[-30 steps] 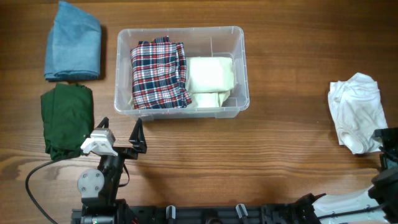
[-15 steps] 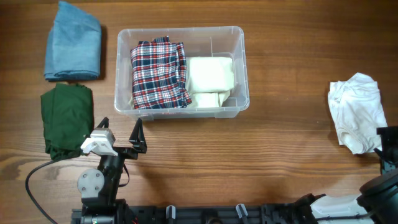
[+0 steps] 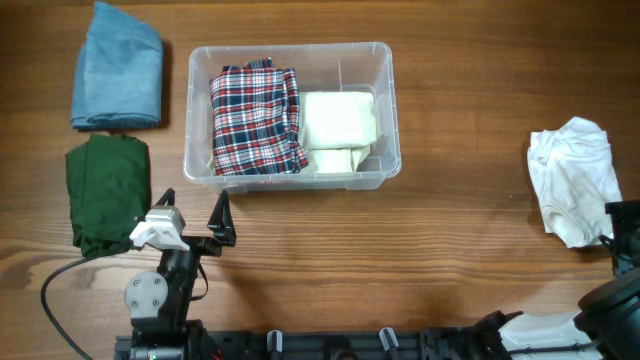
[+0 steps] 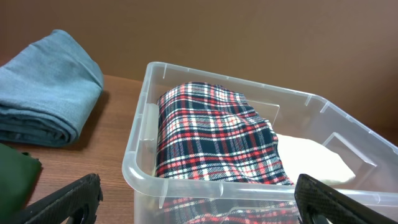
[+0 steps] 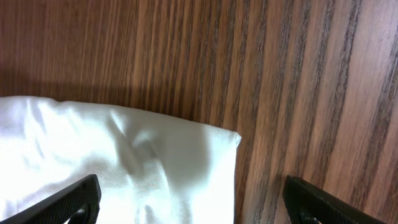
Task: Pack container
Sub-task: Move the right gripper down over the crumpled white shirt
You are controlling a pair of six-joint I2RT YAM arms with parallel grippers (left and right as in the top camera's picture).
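Container (image 3: 392, 95) sits at table (image 3: 460, 260) top-center, upright, no lid. Inside: plaid cloth (image 3: 255, 120) on the left, cream cloth (image 3: 340, 125) touching it on the right. L gripper (image 3: 193, 203) is just in front of the bin's near-left corner, jaws wide apart, empty. R gripper (image 5: 194, 204) is over the white garment (image 3: 570, 175) at far right, jaws apart, nothing between them. Blue cloth (image 3: 118, 68) and green cloth (image 3: 107, 190) lie left of the bin.

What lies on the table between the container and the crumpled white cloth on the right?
Nothing; the overhead view shows only bare wooden table between container and white cloth.
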